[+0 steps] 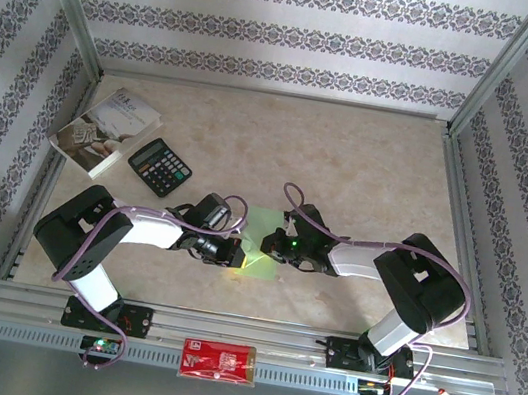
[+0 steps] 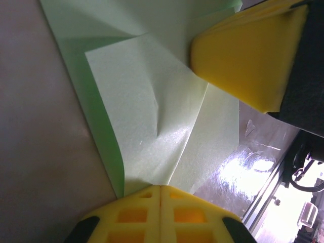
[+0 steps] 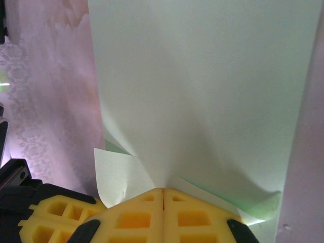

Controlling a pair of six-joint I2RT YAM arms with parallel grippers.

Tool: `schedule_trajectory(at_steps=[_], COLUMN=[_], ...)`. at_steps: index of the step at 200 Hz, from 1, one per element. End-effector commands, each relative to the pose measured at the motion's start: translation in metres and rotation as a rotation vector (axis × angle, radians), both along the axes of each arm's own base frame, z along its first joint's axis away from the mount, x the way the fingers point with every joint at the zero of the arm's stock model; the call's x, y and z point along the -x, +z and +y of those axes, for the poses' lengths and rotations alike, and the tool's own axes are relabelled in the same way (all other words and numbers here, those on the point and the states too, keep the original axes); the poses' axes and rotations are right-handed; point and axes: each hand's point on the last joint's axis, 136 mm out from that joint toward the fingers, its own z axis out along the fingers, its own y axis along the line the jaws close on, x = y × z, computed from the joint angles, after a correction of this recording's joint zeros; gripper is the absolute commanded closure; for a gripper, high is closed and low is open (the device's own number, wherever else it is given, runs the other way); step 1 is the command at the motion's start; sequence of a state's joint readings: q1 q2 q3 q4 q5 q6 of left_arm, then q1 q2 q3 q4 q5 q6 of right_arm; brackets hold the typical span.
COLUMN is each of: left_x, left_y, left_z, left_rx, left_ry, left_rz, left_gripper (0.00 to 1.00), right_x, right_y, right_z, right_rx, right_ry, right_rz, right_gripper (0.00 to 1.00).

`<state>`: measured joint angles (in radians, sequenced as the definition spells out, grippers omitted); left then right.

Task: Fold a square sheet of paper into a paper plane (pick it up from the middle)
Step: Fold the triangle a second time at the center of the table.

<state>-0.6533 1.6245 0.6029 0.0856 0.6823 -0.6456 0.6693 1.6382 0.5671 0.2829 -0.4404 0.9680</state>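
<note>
1. The top camera sits high behind both arm bases (image 1: 107,315), looking down and forward across the whole surface (image 1: 371,165) to the back wall (image 1: 292,30)
2. The left wrist camera looks out along its own yellow jaws, very close to the green sheet (image 2: 147,116)
3. The right wrist camera does likewise, equally close, from the opposite side
4. All three share that sheet at mid-surface

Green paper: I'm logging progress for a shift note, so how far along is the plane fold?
Early. Done: one flap of the square sheet of paper lies folded over. In hand: left hand and right hand are both shut, pinching the sheet. Left: no pointed nose or wings yet.
</note>
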Motion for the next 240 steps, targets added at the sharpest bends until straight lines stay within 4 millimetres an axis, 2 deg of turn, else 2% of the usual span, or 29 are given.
schedule_trajectory(at_steps=[1,36,58,113,182,206,240], left_x=[0.008,0.015,0.017,0.019,0.02,0.022,0.025], left_y=[-0.018,-0.027,-0.031,-0.035,-0.037,-0.04,-0.046], left_z=[0.016,0.024,0.026,0.029,0.03,0.033,0.041], left_rx=[-0.101,-0.139,-0.145,-0.163,-0.174,-0.193,-0.241], left_ry=[-0.007,-0.02,-0.022,-0.026,-0.039,-0.047,-0.057], left_rz=[0.018,0.03,0.041,0.047,0.049,0.054,0.06], left_gripper=[0.99,1.0,1.0,1.0,1.0,1.0,1.0], right_x=[-0.001,-0.01,-0.002,0.024,0.028,0.026,0.022], right_y=[-0.003,0.034,0.042,0.026,0.007,0.002,-0.011], right_z=[-0.013,-0.002,-0.001,0.019,0.03,0.03,0.011], right_rx=[0.056,-0.022,-0.037,-0.025,-0.014,-0.004,0.028], right_ry=[-0.019,-0.017,-0.022,0.006,0.011,0.015,-0.018], right_rz=[0.013,-0.054,-0.064,-0.02,0.016,0.024,0.049], right_gripper=[0.92,0.88,0.88,0.98,1.0,1.0,1.0])
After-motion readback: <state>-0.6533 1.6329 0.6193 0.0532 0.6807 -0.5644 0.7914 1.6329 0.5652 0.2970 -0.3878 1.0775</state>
